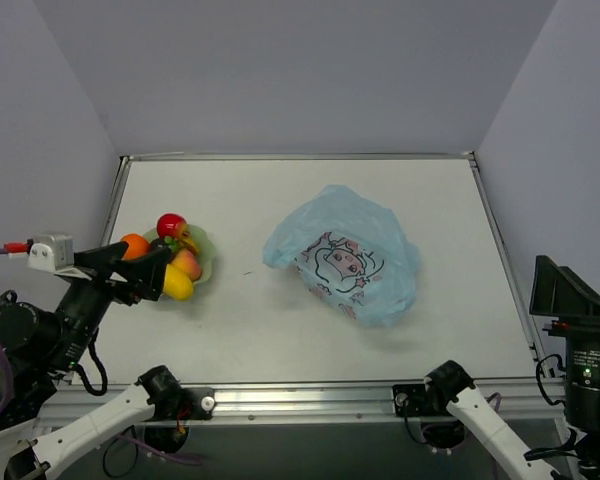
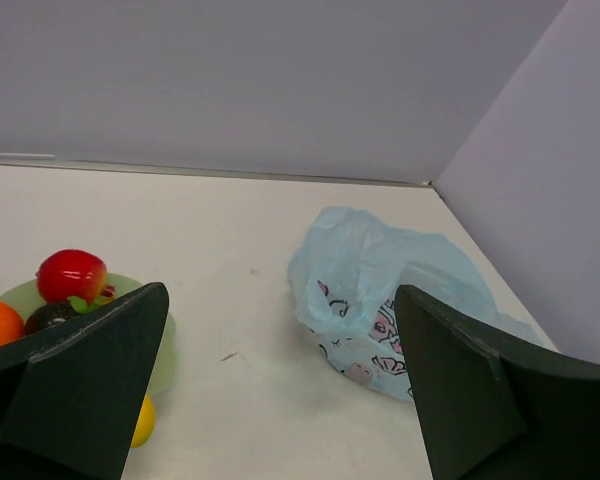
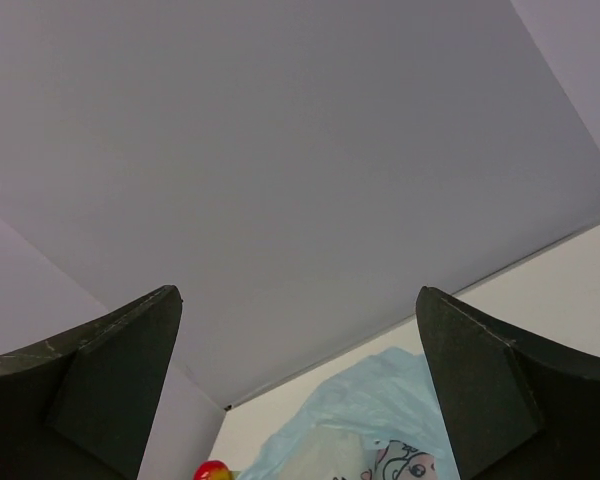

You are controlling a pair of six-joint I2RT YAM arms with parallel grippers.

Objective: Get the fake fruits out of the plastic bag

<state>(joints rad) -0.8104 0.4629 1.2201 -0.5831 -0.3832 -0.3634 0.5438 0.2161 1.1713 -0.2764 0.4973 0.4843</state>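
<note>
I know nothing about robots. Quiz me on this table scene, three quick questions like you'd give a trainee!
1. True or false: the fake fruits are inside the plastic bag.
2. Pick one. The left tool is: A) open, close to the green plate; B) shut on an orange; C) buried in the bag.
3. Short answer: what colour is the bag?

Key
1. False. The fruits are piled on the plate, well apart from the bag.
2. A.
3. Light blue, with a cartoon print.
</note>
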